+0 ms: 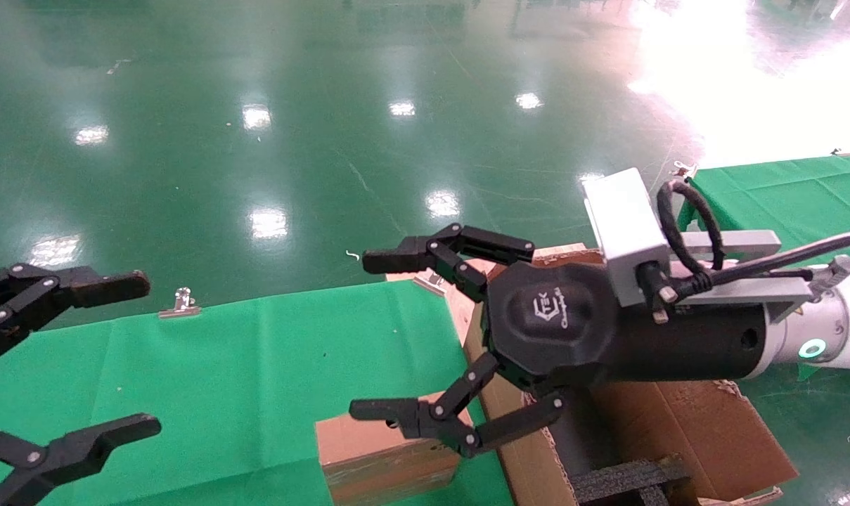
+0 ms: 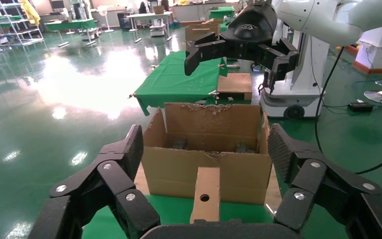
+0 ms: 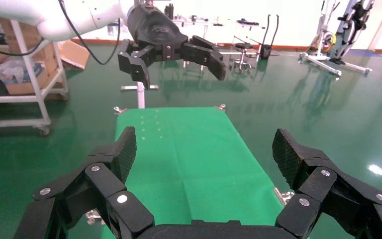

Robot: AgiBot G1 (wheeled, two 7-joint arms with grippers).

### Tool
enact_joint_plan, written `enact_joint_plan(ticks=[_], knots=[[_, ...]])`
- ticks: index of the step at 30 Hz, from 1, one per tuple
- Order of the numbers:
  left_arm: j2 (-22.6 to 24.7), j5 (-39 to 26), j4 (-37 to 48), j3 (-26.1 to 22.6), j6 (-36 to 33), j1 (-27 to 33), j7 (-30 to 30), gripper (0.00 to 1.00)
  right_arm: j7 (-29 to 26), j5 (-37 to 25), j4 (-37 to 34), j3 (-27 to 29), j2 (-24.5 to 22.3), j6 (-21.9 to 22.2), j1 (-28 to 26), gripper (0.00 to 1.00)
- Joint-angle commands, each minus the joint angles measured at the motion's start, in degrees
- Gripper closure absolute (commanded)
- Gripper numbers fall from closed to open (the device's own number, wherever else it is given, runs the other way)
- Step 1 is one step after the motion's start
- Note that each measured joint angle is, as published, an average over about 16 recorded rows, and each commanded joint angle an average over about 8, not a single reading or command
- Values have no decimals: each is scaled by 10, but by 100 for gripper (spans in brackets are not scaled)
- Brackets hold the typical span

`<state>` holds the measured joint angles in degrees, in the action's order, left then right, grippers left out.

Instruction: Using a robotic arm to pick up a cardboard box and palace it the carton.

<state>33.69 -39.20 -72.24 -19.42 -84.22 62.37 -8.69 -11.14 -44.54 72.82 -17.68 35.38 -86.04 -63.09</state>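
Brown corrugated carton with ragged, torn flaps stands open at the end of a green-draped worktop, black foam inserts showing inside it; the left wrist view looks into the same carton from across the worktop and finds dark inserts low inside. Just beside the carton, on the green cloth, lies the cardboard box, small, flat and plain, its narrow face with a round hole turned upward. Above the gap between box and carton hangs the right claw on its white glossy arm, black fingers spread wide and holding nothing, a silver camera block and looped black cable riding on top. The left claw waits at the worktop's opposite end, likewise splayed and empty. Metal clips pin the cloth at the worktop's far edge. Around it stretches a glossy green floor mirroring ceiling lights, with another green-covered worktop to the robot's right, and, in the right wrist view, a white shelving cart holding cardboard.
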Motion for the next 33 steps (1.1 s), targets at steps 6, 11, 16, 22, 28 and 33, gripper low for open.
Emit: enact_joint_plan(ticks=[6, 11, 16, 22, 28, 33], knots=[[0, 0, 0, 0, 0, 0, 0, 100, -4, -63, -23, -35, 14, -15, -35, 0], [0, 0, 0, 0, 0, 0, 0, 100, -8, -142, -56, -81, 39, -32, -80, 0], [0, 0, 0, 0, 0, 0, 0, 100, -9, -218, -86, -134, 69, -41, -128, 0], [0, 0, 0, 0, 0, 0, 0, 100, -5, -298, -110, -202, 110, -43, -186, 0], [0, 0, 0, 0, 0, 0, 0, 100, -4, -363, -135, -264, 149, -43, -237, 0], [0, 0, 0, 0, 0, 0, 0, 100, -2, -405, -151, -315, 178, -45, -275, 0]])
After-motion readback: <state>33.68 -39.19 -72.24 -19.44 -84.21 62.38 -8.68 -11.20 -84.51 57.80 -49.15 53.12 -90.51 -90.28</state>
